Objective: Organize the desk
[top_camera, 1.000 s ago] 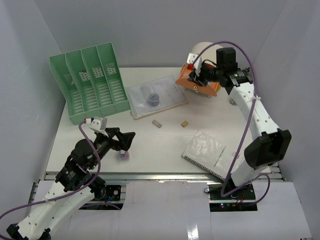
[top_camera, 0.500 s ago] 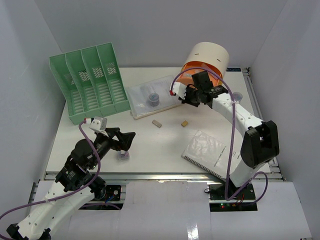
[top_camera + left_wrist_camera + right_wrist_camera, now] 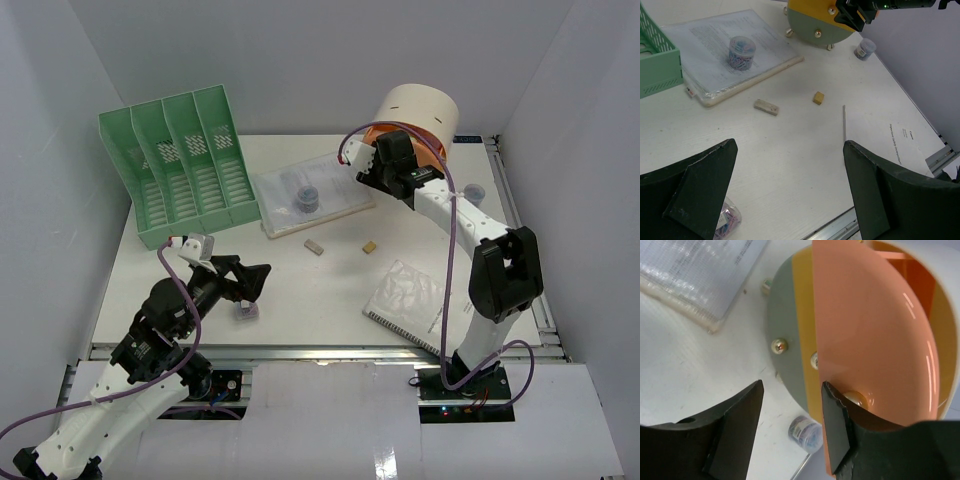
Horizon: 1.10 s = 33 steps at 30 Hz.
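Observation:
The desk (image 3: 300, 290) is a white tabletop with loose office items on it. My right gripper (image 3: 398, 178) is at the back, beside a white and orange cylindrical organizer (image 3: 418, 112). In the right wrist view that gripper (image 3: 792, 385) is open. Its right finger lies against the organizer's orange wall (image 3: 870, 330), with the grey and yellow underside beyond the gap. My left gripper (image 3: 250, 280) hovers open over the front left of the desk, and the left wrist view (image 3: 790, 145) shows nothing between its fingers. A small jar of clips (image 3: 727, 222) lies by its left finger.
A green file rack (image 3: 180, 170) stands at the back left. Beside it lies a plastic document sleeve (image 3: 335, 200) with a clip jar (image 3: 305, 195) on it. An eraser (image 3: 315, 246) and a tan cube (image 3: 369, 246) sit mid-desk. A notebook (image 3: 415, 305) lies front right, another jar (image 3: 474, 190) far right.

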{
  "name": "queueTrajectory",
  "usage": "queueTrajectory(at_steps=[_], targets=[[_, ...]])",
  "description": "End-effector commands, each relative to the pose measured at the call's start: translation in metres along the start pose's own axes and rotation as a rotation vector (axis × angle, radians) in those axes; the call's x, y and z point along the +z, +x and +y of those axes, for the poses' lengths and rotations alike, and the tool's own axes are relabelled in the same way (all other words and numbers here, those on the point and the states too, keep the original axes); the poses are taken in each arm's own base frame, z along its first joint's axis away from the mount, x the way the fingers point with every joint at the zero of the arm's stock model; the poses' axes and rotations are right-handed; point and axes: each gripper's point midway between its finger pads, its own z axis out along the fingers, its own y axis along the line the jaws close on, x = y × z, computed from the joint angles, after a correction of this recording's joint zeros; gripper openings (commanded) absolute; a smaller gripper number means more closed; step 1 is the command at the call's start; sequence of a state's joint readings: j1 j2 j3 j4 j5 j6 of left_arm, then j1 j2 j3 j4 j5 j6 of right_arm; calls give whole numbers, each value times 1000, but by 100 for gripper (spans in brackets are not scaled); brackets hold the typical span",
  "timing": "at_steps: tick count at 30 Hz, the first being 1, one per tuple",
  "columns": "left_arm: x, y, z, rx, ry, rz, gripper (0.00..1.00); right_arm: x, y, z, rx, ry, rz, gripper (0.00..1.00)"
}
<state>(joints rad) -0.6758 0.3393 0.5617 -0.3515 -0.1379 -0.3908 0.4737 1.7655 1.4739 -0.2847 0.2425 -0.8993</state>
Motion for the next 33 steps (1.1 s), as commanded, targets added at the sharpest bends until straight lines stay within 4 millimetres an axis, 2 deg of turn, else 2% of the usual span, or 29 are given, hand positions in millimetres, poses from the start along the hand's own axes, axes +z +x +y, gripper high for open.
queueTrajectory(at_steps=[1,4,7,14,16,18,20,22,24,26,28,30,33], targets=[[2,5,1,0,1,17,98,-2,-12,-53,30,153,-16,61],[1,5,1,0,2,16,98,4,-11,-59,32,162,-8,66],[2,6,0,0,4,18,98,8,-6,-74,56,187,-1,68],[4,6,-6,1,39,22,98,18,11,-85,119,153,-1,71],[6,10,-13,7,82,37,98,11,7,-77,126,97,-26,72],[10,9,-31,14,179,30,98,-3,-21,-40,135,-123,-179,72],[19,12,-45,-6,249,39,98,-39,-45,-5,167,-329,-313,71],[35,17,-62,-36,330,66,98,-82,-60,23,227,-468,-433,69],[48,17,-76,-88,381,81,98,-110,-54,50,294,-533,-468,68],[79,16,-94,-127,443,107,98,-122,-46,59,372,-511,-509,67],[111,29,-100,-165,459,154,97,-127,-25,66,493,-450,-509,65],[135,9,-119,-186,506,130,93,-129,13,69,636,-383,-463,60],[197,15,-130,-251,501,180,88,-137,53,47,781,-212,-467,45]])
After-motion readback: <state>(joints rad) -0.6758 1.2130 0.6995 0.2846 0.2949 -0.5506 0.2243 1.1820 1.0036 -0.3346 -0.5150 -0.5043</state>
